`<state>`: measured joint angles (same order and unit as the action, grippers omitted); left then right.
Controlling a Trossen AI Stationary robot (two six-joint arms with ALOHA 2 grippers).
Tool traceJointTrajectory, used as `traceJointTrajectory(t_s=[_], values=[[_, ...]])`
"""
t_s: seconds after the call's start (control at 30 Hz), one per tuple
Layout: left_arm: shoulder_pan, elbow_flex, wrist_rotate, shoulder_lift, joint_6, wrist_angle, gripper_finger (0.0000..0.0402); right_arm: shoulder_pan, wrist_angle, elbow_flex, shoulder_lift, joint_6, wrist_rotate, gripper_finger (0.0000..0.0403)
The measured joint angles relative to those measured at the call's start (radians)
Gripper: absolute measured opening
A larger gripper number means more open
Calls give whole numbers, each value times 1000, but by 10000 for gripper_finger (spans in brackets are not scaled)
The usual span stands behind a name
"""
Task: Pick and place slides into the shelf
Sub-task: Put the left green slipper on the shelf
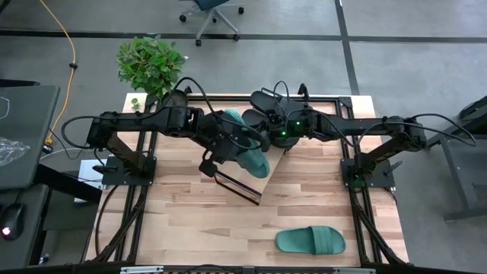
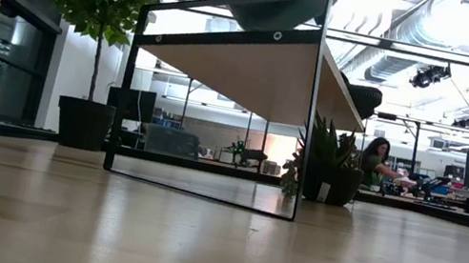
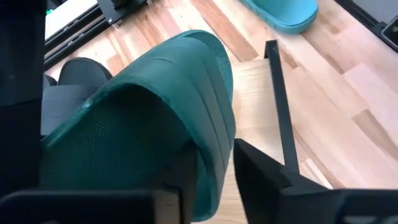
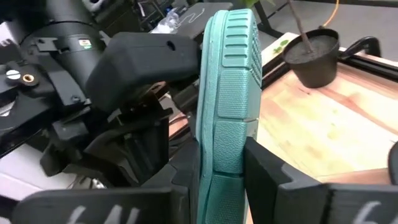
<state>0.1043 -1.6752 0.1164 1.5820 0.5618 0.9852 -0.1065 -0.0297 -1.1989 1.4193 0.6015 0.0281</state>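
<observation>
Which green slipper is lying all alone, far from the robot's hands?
The teal slide at the table's near edge, flat and untouched. The other teal slide is up above the shelf, with both grippers around it.

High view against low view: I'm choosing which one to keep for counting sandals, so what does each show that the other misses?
Only the high view shows the green sandal lying alone on the table, the black sandals and both arms. Only the low view shows the shelf's underside and a seated person in the room behind. Both show the shelf with a green sandal held above it.
</observation>
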Motion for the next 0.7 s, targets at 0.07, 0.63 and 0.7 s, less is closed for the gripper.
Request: traceJointTrajectory(t_s=[0.07,0.63,0.7], values=[[0,0,-17,0,-11,0,116,0,-4,0,0,0,-11,68],[0,-109,-245,-1,-20,8,163,-20,-19,0,-1,-27,-132,67],[1,-154,-311,-1,-19,11,163,-18,-21,0,-5,-27,-133,67]])
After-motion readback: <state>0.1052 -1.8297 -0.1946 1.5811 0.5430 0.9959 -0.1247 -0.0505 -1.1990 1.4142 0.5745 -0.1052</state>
